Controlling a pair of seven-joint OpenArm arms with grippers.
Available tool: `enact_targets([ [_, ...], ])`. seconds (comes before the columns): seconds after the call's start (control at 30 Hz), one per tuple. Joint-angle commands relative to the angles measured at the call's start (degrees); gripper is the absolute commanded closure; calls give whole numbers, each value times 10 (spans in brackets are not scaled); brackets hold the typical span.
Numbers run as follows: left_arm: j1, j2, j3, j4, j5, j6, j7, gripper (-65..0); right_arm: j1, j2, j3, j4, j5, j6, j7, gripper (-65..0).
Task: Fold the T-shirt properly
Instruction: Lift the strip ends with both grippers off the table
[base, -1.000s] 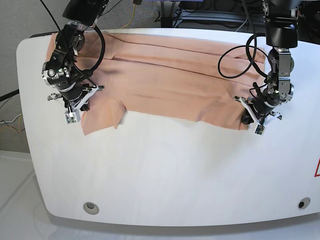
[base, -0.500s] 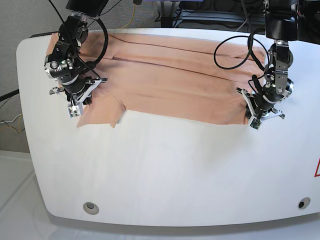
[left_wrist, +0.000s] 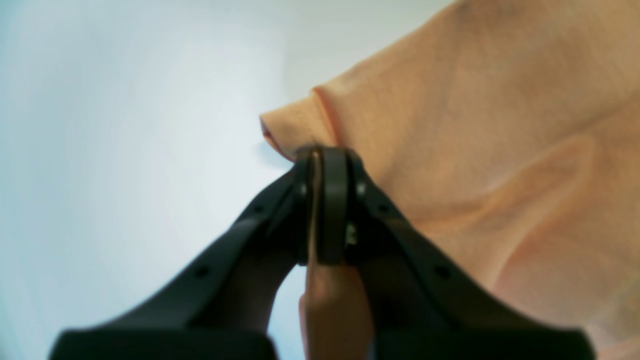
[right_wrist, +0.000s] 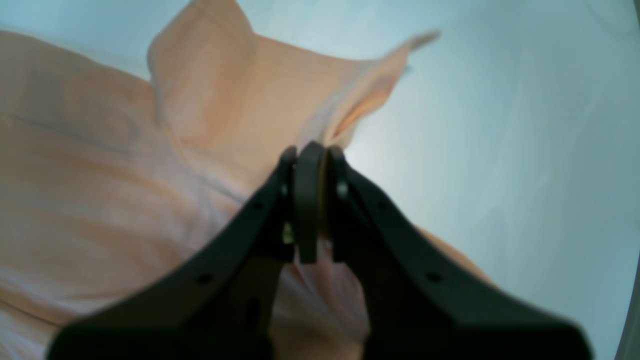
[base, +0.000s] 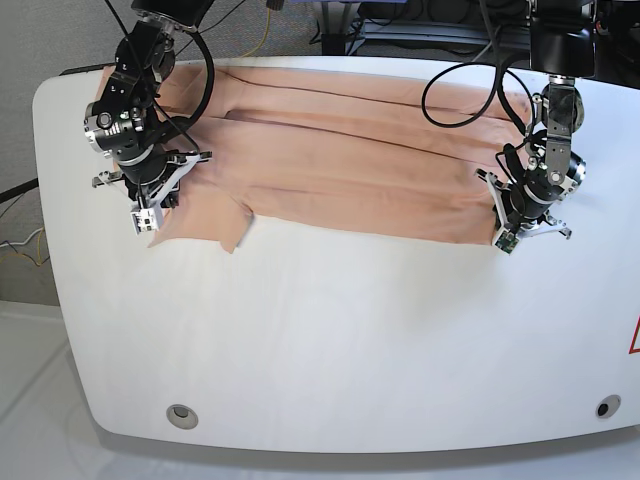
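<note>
Nearest you, the front half of the white counter (base: 330, 340) lies bare apart from two small round fittings near its front corners. Farther back, your T-shirt (base: 340, 170) is spread across the far half of the counter, running almost from one side to the other, with long creases along its length and its front edge lying roughly mid-counter. On the left of the base view, your right gripper (base: 150, 215) has its jaws pressed together on the cloth at the shirt's front corner, beside a short flap that juts toward you. The right wrist view confirms it: the jaws (right_wrist: 310, 155) are pinched tight on a ridge of peach fabric, with a pointed fold rising behind them against the pale counter. On the right of the base view, your left gripper (base: 505, 238) clamps the opposite front corner. In the left wrist view its jaws (left_wrist: 320, 160) are closed on the cloth's edge, a small corner sticking out past the tips and a strip of fabric hanging between the fingers.
</note>
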Motion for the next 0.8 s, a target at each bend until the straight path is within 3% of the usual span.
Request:
enact_targets([
  [0.0, -12, -10, -1, 12, 3, 4, -9, -17, 6, 5, 1, 16, 5, 18, -2, 0],
  [0.33, -15, -10, -1, 12, 46, 1, -11, -17, 3, 5, 2, 40, 4, 70, -29, 0],
  [0.77, -36, -18, 1, 13, 49, 1, -12, -17, 3, 5, 2, 45, 4, 79, -66, 0],
])
